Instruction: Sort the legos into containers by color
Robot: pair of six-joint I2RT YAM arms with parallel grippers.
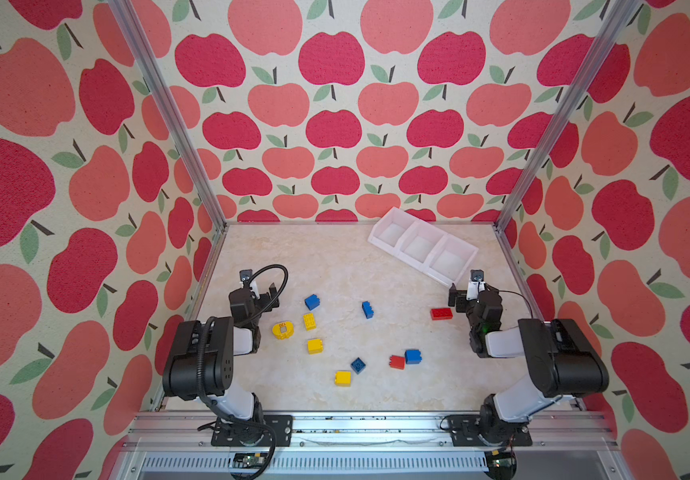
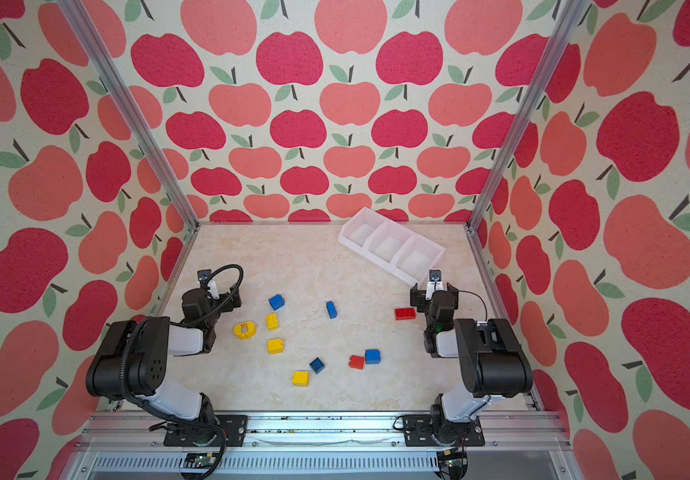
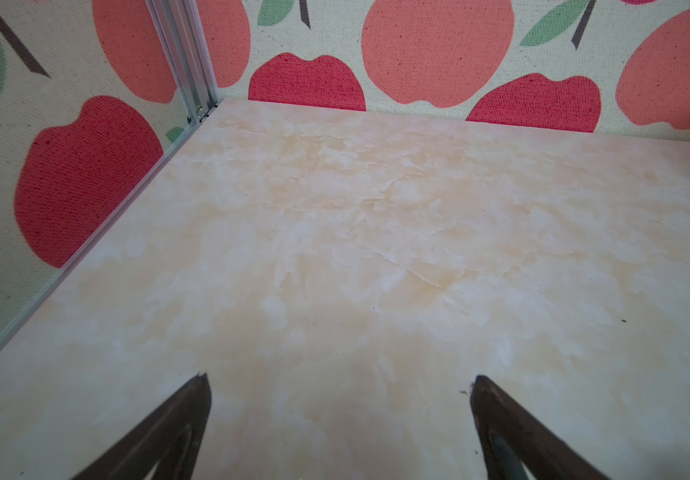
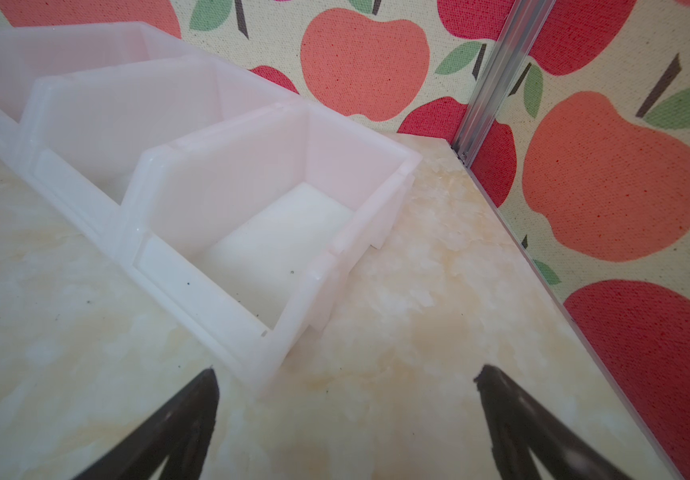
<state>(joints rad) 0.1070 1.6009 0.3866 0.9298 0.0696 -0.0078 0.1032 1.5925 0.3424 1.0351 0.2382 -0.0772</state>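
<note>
Lying loose on the marble-patterned table (image 1: 335,257), the legos (image 1: 314,345) are spread over its middle and near part in both top views, all of them outside the bins. The long red brick (image 1: 441,313) lies with its long axis running roughly across the view, studs up, near the right arm. A narrow blue brick (image 1: 367,310) and a yellow brick (image 1: 309,321) each point near to far. The rounded yellow piece (image 1: 282,330) lies flat, grey square up, just beside the left arm. A small red brick (image 1: 397,362) and a blue one (image 1: 412,356) sit touching or nearly so.

The containers (image 1: 405,237) stand at the far right, tops open upward, and the row's long axis slants from the far middle toward the near right wall.

The right gripper (image 4: 346,372) has its jaws spread wide and holds nothing, with the end bin's nearest corner just ahead of it. The left gripper (image 3: 341,380) is equally wide apart, with only bare table between its fingers (image 3: 193,407).
</note>
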